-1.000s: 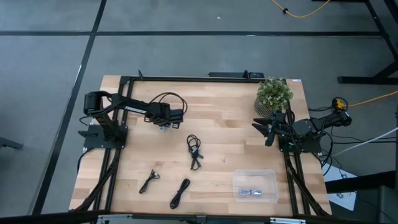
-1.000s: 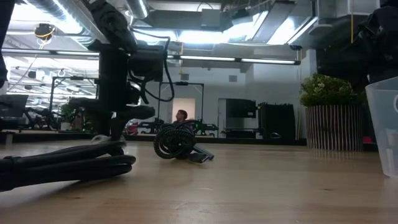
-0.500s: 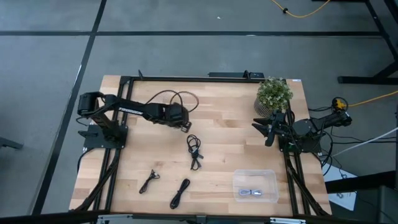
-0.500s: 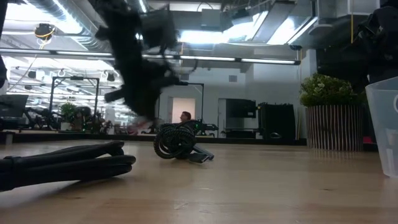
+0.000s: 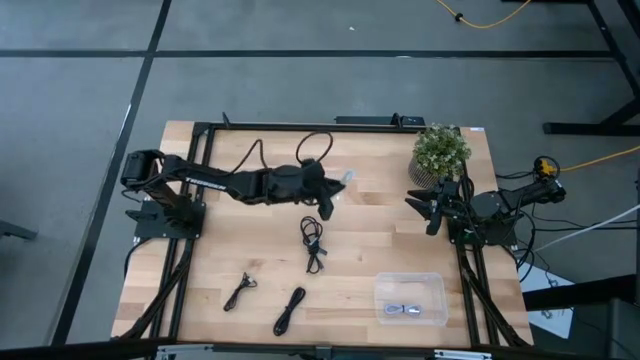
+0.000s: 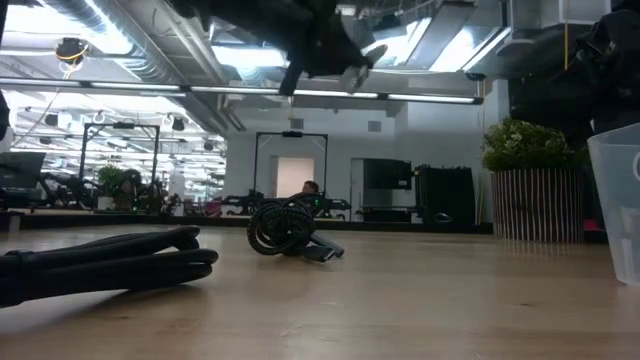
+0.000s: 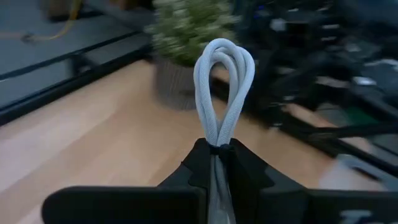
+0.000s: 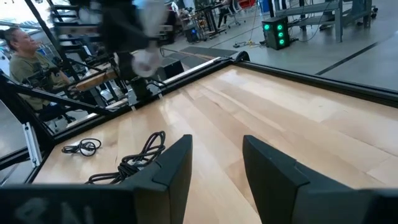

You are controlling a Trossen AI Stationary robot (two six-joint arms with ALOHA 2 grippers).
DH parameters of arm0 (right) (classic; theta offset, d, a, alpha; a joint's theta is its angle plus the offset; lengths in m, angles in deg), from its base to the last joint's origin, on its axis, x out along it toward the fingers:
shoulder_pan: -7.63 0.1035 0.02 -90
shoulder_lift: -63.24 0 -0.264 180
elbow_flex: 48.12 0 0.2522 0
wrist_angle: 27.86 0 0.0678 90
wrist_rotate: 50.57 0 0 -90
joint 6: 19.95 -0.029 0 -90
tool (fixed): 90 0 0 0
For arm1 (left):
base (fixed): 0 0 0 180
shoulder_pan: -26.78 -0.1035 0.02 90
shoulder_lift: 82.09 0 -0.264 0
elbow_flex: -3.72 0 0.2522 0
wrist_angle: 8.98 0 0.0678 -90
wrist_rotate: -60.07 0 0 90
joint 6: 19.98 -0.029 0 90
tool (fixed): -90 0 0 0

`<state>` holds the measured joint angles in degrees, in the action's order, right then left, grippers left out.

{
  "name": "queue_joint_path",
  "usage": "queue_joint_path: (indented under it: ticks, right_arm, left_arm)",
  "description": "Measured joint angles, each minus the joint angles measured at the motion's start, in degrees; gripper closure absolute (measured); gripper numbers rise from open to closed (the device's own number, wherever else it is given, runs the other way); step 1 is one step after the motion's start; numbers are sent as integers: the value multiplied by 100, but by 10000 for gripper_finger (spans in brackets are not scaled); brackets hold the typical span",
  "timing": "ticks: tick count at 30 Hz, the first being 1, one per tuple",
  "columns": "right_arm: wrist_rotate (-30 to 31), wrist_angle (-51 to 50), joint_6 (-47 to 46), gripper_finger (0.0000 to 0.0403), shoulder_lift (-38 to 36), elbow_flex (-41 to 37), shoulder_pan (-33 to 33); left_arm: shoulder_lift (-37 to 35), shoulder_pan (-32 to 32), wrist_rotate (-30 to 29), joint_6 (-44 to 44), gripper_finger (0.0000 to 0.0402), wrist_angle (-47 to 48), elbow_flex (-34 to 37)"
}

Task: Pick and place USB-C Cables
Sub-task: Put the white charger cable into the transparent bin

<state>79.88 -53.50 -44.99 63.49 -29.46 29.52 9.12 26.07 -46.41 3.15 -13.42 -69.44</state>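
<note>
Left gripper (image 5: 330, 195) above table (image 5: 370, 235) centre, fingers clamped on looped pale cable (image 7: 222, 87); black cables (image 5: 313, 243) lie below on wood, one pale cable in clear bin (image 5: 410, 297); right gripper (image 5: 432, 210) parked by plant (image 5: 440, 152), fingers apart

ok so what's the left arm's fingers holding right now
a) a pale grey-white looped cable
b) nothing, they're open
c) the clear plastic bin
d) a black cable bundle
a: the left wrist view shows the left gripper shut on a pale grey-white looped cable, its loop standing up out of the dark fingers, while the black cables lie on the table.
</note>
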Motion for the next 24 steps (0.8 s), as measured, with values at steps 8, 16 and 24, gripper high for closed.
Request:
queue_joint_path:
  ticks: [8,16,24]
  right_arm:
    - [44,2,21,256,0,0,-2]
    - [48,33,148,256,0,0,-2]
    - [535,89,451,256,-2,0,-1]
  left_arm:
    - [201,573,4,-289,378,-889,-2]
    - [1616,811,1359,-1020,378,-1944,-1146]
    - [3160,887,3003,-1024,379,-242,-3696]
